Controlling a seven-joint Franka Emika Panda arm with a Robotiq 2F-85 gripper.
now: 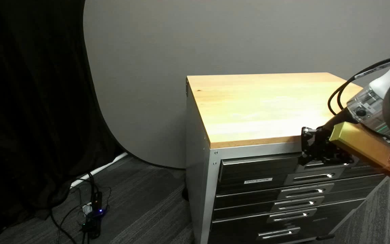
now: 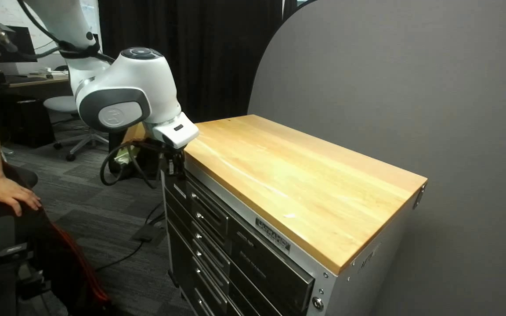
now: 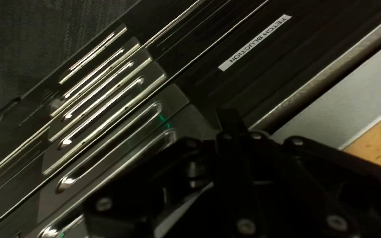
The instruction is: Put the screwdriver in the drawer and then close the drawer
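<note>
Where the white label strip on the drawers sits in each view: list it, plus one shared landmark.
In an exterior view: white label strip, right of centre, lower half.
In an exterior view: label strip, left of centre, lower half.
Wrist view: label strip, slanting, upper half, right of centre.
Shared landmark: wooden top, cut off at right in the wrist view.

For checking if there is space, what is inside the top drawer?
Only the dark front of the top drawer shows. Its inside cannot be seen: that front and the wooden top cover it.
</note>
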